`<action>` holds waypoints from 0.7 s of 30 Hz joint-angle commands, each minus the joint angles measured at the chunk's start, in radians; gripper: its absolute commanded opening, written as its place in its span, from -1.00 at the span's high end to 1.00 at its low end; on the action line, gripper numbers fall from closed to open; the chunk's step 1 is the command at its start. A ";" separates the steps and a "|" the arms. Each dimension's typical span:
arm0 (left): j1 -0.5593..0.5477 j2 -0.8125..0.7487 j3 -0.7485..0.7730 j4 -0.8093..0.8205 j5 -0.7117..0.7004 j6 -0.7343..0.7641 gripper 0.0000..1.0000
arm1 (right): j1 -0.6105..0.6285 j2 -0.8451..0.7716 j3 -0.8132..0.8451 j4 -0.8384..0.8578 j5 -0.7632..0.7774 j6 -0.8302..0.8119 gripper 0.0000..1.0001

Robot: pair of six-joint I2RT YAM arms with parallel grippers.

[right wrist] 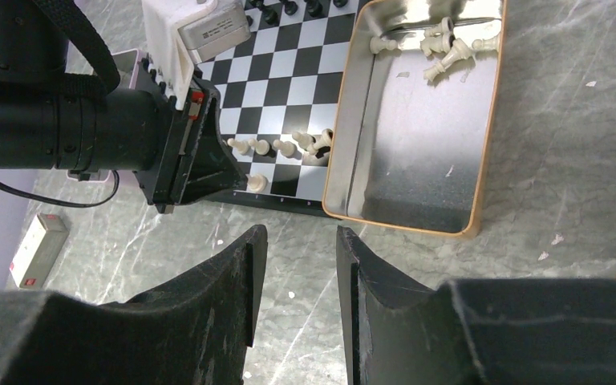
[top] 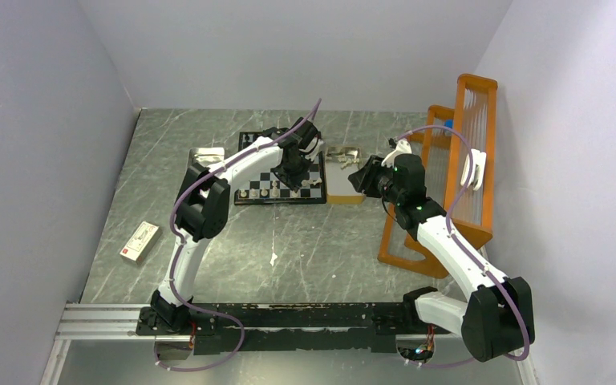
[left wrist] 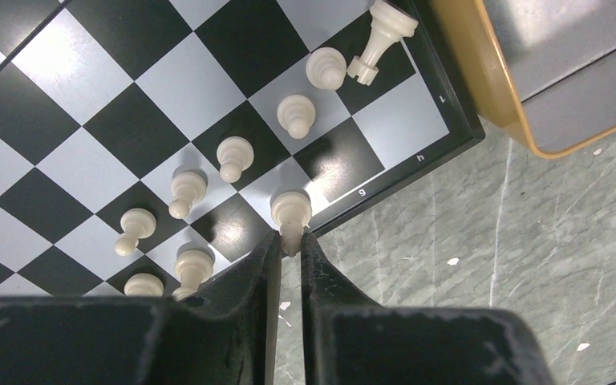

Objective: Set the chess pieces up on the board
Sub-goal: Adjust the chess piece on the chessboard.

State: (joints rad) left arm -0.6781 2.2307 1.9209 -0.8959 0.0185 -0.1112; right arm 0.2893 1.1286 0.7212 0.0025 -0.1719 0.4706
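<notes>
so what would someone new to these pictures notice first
Probably the left gripper, pinched shut on a small cream chess piece at the near edge of the black-and-white checkered chessboard, beside a row of cream pawns. Next, the tan-rimmed silvery metal tray just right of the board, with loose cream pieces lying at its far end, and the open right gripper hovering over the grey marbled table.

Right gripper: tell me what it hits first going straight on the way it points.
The right gripper, fingers open and empty, would likely meet the chessboard itself, near the metal tray; depth is unclear.
</notes>
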 commanded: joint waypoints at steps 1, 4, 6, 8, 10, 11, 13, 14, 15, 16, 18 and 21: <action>-0.008 -0.014 0.004 0.017 0.006 0.012 0.62 | 0.001 -0.001 -0.014 0.030 -0.005 -0.002 0.17; -0.007 -0.021 0.007 0.020 0.025 0.012 0.56 | 0.001 -0.006 -0.011 0.027 -0.004 -0.008 0.16; -0.007 -0.032 0.012 0.025 0.034 0.011 0.48 | 0.002 -0.009 -0.009 0.021 -0.003 -0.010 0.13; -0.006 -0.046 0.020 0.033 0.038 0.006 0.37 | 0.002 -0.008 -0.004 0.020 -0.012 -0.018 0.09; -0.005 -0.062 0.028 0.044 0.039 0.001 0.30 | 0.005 -0.005 0.003 0.021 -0.023 -0.027 0.10; -0.002 -0.073 0.031 0.051 0.038 -0.003 0.28 | 0.007 -0.004 0.008 0.024 -0.027 -0.031 0.10; 0.004 -0.093 0.037 0.063 0.039 -0.012 0.25 | 0.015 0.003 0.022 0.024 -0.035 -0.039 0.11; 0.009 -0.108 0.037 0.068 0.033 -0.017 0.23 | 0.020 0.009 0.028 0.027 -0.038 -0.044 0.11; 0.016 -0.126 0.031 0.076 0.024 -0.023 0.20 | 0.029 0.014 0.037 0.031 -0.043 -0.051 0.12; 0.023 -0.152 0.021 0.096 0.014 -0.029 0.17 | 0.040 0.023 0.050 0.030 -0.041 -0.062 0.14; 0.047 -0.217 -0.023 0.140 0.008 -0.047 0.10 | 0.073 0.040 0.085 0.017 -0.019 -0.090 0.14; 0.098 -0.340 -0.107 0.214 0.024 -0.067 -0.01 | 0.136 0.076 0.155 0.002 0.031 -0.174 0.16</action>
State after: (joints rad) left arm -0.6464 2.0720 1.8782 -0.8093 0.0299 -0.1406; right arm 0.3569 1.1725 0.7750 -0.0074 -0.1871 0.4103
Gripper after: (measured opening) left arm 0.471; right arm 0.428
